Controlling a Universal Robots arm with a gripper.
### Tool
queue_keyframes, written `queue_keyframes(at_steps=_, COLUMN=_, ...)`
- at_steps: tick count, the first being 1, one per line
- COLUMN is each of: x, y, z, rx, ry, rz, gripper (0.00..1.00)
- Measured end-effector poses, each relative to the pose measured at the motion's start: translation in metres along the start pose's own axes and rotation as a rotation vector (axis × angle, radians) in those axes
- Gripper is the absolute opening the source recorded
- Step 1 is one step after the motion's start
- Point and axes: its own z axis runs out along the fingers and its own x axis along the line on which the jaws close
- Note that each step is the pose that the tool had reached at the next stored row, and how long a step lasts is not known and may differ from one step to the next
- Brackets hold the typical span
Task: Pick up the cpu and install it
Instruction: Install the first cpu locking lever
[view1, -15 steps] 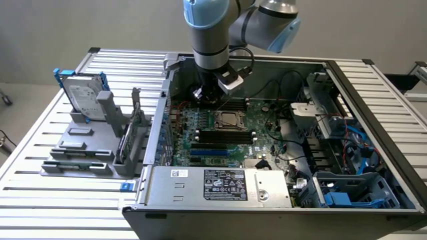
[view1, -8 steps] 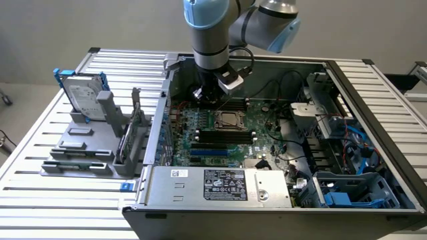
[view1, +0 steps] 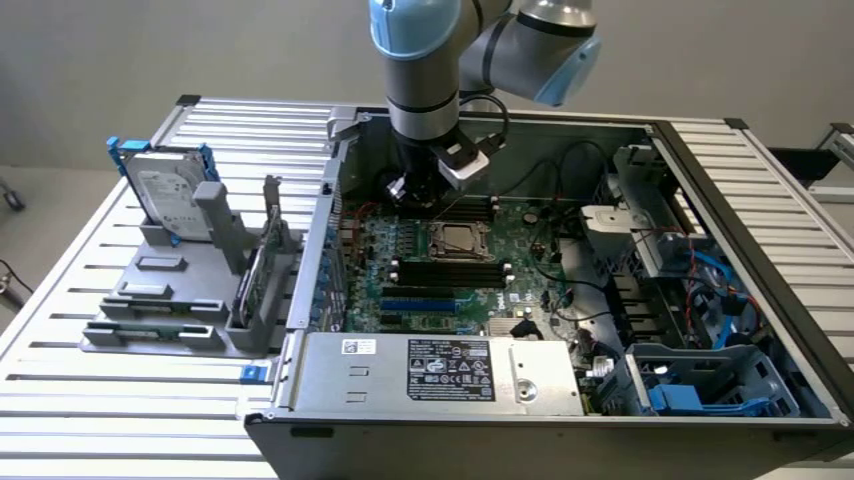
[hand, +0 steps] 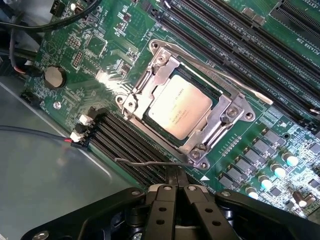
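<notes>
Motherboard socket (hand: 159, 75) holds cpu (hand: 179, 107) near the closed end effector (hand: 176, 180).

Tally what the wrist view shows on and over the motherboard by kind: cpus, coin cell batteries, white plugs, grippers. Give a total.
cpu: 1
coin cell battery: 1
white plugs: 2
gripper: 1
Total: 5
</notes>
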Motion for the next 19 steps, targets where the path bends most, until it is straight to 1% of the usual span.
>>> queue_keyframes(at_steps=2, x=0.0000, y=0.0001, z=0.0004, rx=0.0003, ry=-0.0003, rz=-0.003, gripper=0.11)
queue_keyframes(at_steps=5, x=0.0000, y=0.0002, z=0.0007, rx=-0.0020, ry=-0.0007, rz=-0.006, gripper=0.11)
queue_keyframes(at_steps=12, x=0.0000, y=0.0002, z=0.0008, rx=-0.0126, ry=-0.0029, rz=-0.008, gripper=0.11)
queue_keyframes(at_steps=19, x=0.0009, y=0.0010, z=0.0013, rx=-0.0144, ry=-0.0023, rz=-0.013, gripper=0.11)
